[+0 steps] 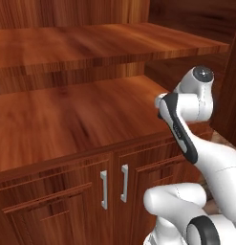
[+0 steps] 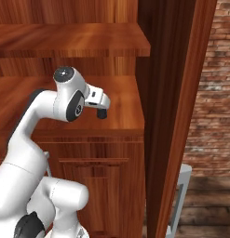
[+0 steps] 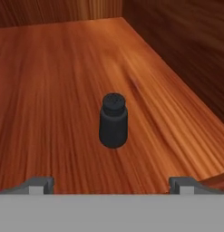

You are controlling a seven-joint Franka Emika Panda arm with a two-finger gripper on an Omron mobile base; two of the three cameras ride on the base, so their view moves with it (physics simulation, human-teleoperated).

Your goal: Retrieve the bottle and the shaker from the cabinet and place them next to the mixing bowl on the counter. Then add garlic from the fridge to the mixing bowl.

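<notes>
Two silver bar handles [image 1: 113, 185] sit on the lower doors of the cabinet [image 1: 67, 124] in the left base view, below a broad bare shelf; the arm reaches in over that shelf's right end.

Right base view: the gripper [image 2: 101, 111] hangs above the shelf near its right front corner.

Hand view: the shaker [image 3: 114, 120] stands upright on the shelf, nearer its right wall, between and ahead of the wide-spread fingertips [image 3: 40, 183], untouched.

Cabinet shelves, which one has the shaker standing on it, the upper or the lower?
The lower shelf, the broad one just above the doors. The black shaker stands upright on it ahead of the open gripper; the upper shelf sits higher.
</notes>
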